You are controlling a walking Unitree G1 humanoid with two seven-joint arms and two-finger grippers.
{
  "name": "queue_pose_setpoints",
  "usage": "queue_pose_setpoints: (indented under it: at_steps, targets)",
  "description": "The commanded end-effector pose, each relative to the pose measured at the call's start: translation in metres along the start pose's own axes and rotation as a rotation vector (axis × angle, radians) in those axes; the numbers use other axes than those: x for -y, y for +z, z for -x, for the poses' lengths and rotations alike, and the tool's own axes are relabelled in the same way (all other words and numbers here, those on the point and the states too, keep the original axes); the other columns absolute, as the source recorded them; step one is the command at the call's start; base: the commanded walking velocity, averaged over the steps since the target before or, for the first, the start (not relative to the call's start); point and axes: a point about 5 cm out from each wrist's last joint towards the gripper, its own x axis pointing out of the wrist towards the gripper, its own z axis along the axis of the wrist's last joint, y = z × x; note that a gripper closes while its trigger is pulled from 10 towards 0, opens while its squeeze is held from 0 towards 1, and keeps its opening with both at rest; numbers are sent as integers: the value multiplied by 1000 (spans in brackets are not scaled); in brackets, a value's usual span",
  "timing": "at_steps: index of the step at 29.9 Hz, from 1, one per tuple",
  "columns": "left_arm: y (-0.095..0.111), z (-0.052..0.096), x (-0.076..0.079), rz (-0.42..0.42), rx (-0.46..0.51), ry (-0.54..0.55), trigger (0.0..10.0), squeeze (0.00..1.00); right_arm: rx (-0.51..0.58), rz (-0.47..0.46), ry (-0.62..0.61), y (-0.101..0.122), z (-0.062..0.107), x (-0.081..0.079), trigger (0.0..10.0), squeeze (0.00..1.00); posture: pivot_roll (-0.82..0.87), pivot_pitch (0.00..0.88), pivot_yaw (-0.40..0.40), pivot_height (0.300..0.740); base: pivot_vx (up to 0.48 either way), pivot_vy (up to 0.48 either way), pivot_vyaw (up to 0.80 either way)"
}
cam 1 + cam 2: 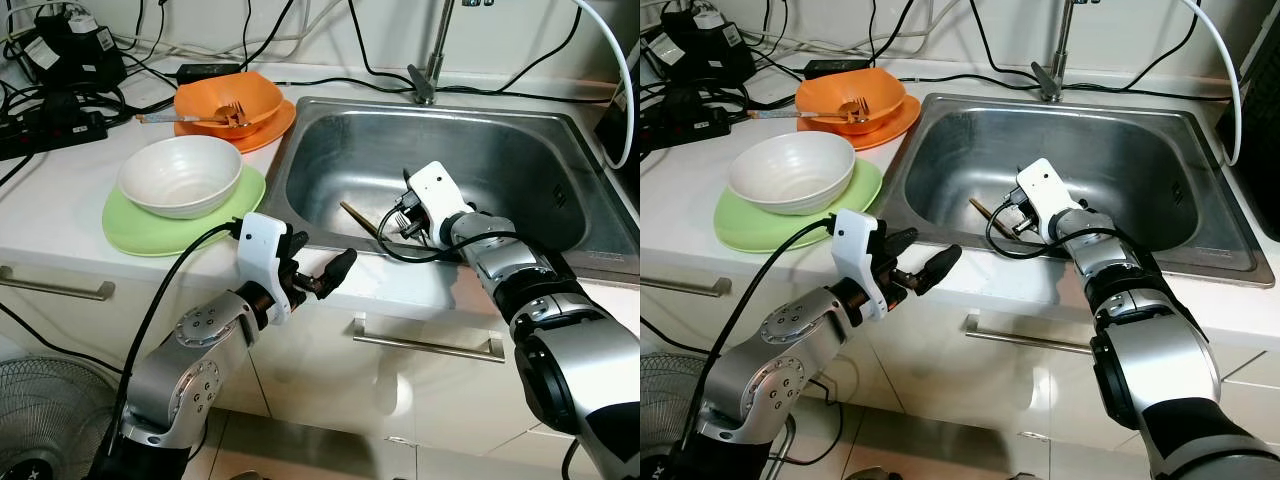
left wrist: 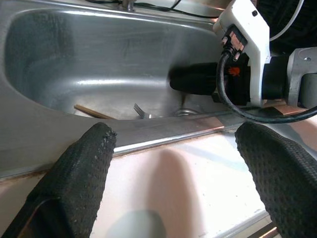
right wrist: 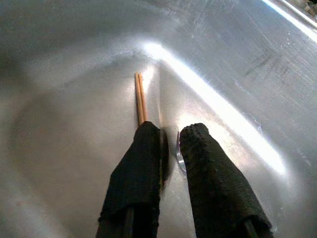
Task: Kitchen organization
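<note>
**Right gripper down in the sink, over the chopsticks**

The right gripper (image 3: 171,148) reaches into the stainless steel sink (image 1: 520,150), its fingers nearly closed with only a narrow gap, grasping nothing that I can make out. A pair of thin wooden chopsticks (image 3: 140,99) lies on the sink floor near its front wall, clear of the fingertips; a metal fork (image 2: 141,110) rests beside them. The chopsticks look light, stiff and slippery on wet steel, likely to roll; pinching both together near mid-length seems safest. The left gripper (image 1: 315,275) hovers over the white desk's (image 1: 60,200) front edge, fingers spread wide and released.
</note>
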Motion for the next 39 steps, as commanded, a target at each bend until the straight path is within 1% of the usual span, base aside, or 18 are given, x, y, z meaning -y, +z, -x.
queue_pose_setpoints:
  at_steps: [1,9,12,14,16,17,18,19,20,24,25,26,27,30,34,37,39]
  targets:
    - [0,1,1,-14,-7,-8,10000,0,-42,-37,40,-13,-1,-10,10000,1000,21,56,46,740,0,0,0]
    - [-1,0,1,-9,-6,-7,10000,0,-42,-47,45,-14,-1,-10,10000,1000,18,55,47,740,0,0,0]
    - [-1,0,2,-11,-7,-8,10000,0,-29,-62,48,-14,0,-9,10000,1000,16,53,48,740,0,0,0]
    - [0,0,1,-18,-3,-3,10000,0,-3,-80,46,-10,-1,-9,10000,1000,15,51,48,740,0,0,0]
    - [4,-1,-3,-36,31,29,10000,0,64,-114,33,1,-1,-7,10000,1000,12,50,49,740,0,0,0]
    - [4,-1,-3,-36,31,29,10000,0,64,-114,33,1,-1,-7,10000,1000,12,50,49,740,0,0,0]
    - [10,-1,-5,-48,66,55,10000,0,122,-139,22,10,-2,-6,10000,1000,10,49,51,740,0,0,0]
    - [12,-1,-6,-51,80,62,10000,0,144,-146,18,14,-2,-5,10000,1000,10,49,51,740,0,0,0]
    - [19,-1,-9,-75,120,94,10000,0,207,-183,6,23,-1,-4,10000,1000,8,50,54,740,0,0,0]
    - [29,-1,-13,-108,173,136,10000,0,287,-236,-3,33,-1,-6,10000,1000,3,49,59,740,0,0,0]
    - [29,-1,-13,-108,173,136,10000,0,287,-236,-3,33,-1,-6,10000,1000,3,49,59,740,0,0,0]
    - [34,-1,-16,-128,196,161,10000,0,322,-259,-6,38,0,-7,10000,1000,2,49,59,740,0,0,0]
    - [34,-1,-16,-128,196,161,10000,0,322,-259,-6,38,0,-7,10000,1000,2,49,59,740,0,0,0]
    - [45,1,-24,-165,256,228,10000,0,405,-324,-3,48,1,-9,10000,1000,-1,47,59,740,0,0,0]
    - [62,7,-36,-225,346,353,10000,0,528,-399,32,61,8,-15,10000,1000,0,47,57,740,0,0,0]
    - [71,13,-45,-235,392,427,10000,0,597,-433,81,68,14,-24,10000,1000,3,46,53,740,0,0,0]
    - [75,16,-49,-244,413,459,10000,0,628,-438,117,72,18,-31,10000,1000,1,45,52,740,0,0,0]
